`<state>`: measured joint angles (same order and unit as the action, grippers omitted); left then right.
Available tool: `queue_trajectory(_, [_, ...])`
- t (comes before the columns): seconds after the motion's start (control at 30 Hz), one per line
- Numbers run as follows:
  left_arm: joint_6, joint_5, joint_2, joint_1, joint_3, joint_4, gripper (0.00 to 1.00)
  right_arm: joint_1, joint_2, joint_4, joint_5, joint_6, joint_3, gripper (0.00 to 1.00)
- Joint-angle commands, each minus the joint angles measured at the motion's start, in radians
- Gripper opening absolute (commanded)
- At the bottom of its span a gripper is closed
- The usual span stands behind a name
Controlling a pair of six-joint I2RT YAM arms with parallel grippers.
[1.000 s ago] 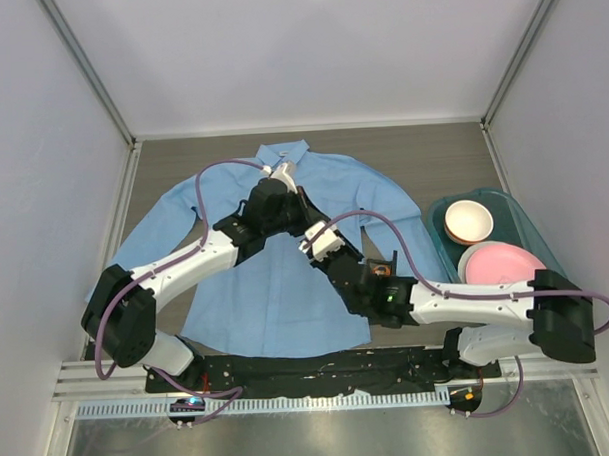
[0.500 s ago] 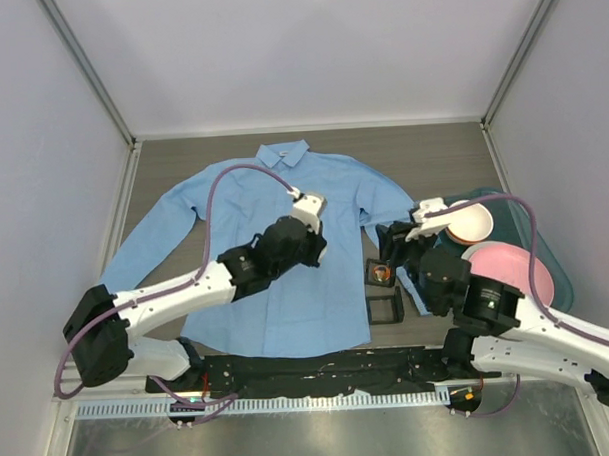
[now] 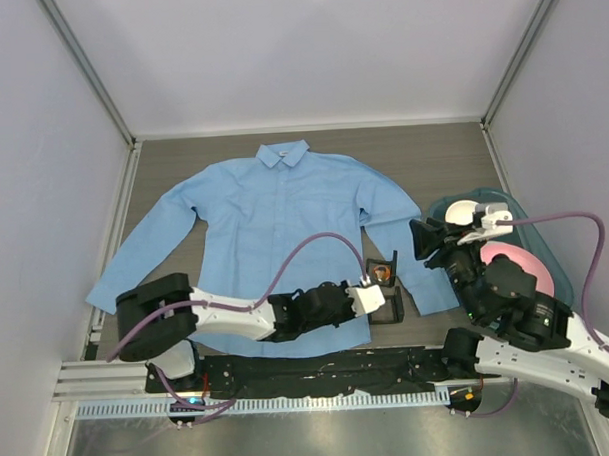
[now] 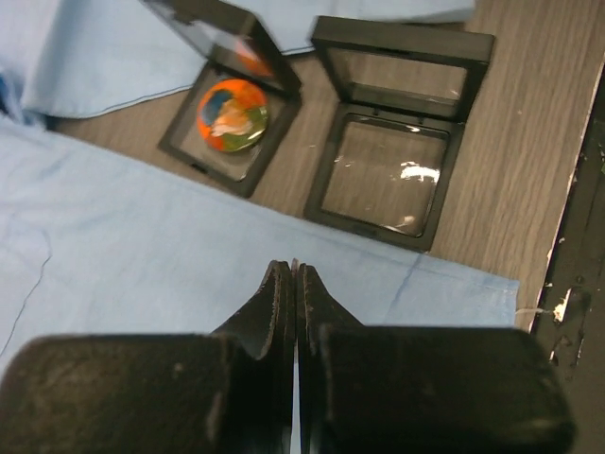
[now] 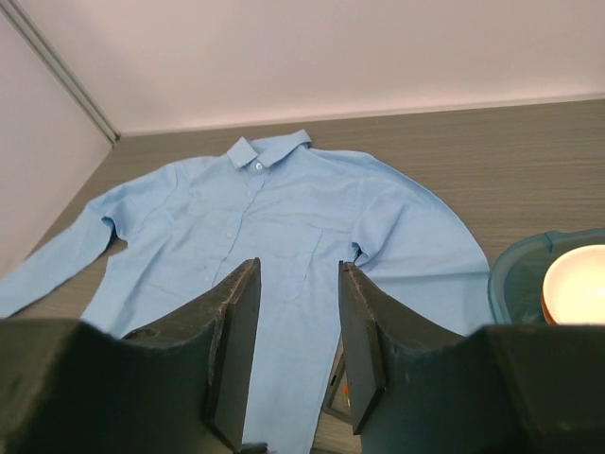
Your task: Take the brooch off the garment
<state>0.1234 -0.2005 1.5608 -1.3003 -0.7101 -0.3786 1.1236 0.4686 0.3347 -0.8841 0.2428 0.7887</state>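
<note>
Compared with the earlier top views, both arms are found withdrawn from the chest of the garment (image 3: 275, 229), which is now fully exposed. The left arm is laid low along the hem, and its left pincer (image 4: 295, 284) is held over the hem corner just short of two black display cases; its jaws are pressed together with nothing between them. The right arm is drawn back to the right over the teal tray (image 3: 439, 205), and the right pincer (image 5: 298, 284) is seen with its jaws parted and nothing gripped. The garment is spread flat on the worktop (image 3: 432, 153). Its long axis runs from near to far, with the collar pointed at the far wall, the hem towards the arm bases, and the sleeves angled outward to either side. The brooch (image 4: 232, 113), round and mostly orange, is recorded off the cloth, lying in the open case (image 4: 189, 151) on bare worktop between shirt body and right-hand sleeve. The second case (image 4: 392, 170) beside it is noted empty.
</note>
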Motion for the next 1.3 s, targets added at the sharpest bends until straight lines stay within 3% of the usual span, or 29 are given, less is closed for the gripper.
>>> queue_trajectory(0.0, [0.133,-0.02,0.076,-0.046,-0.071,-0.174,0.0,-0.001,-0.059,0.02,-0.039,0.013,0.026,0.43])
queue_trajectory(0.13, [0.18,-0.033,0.119,-0.074,-0.078,-0.233,0.0,-0.001,-0.091,0.032,-0.049,-0.002,0.026,0.43])
queue_trajectory(0.4, [0.219,0.013,0.179,-0.086,-0.12,-0.24,0.0,-0.001,-0.122,0.04,-0.062,-0.008,0.011,0.42])
queue_trajectory(1.27, [0.3,-0.022,0.291,-0.093,-0.204,-0.247,0.04,-0.001,-0.16,0.058,-0.07,-0.01,-0.008,0.4])
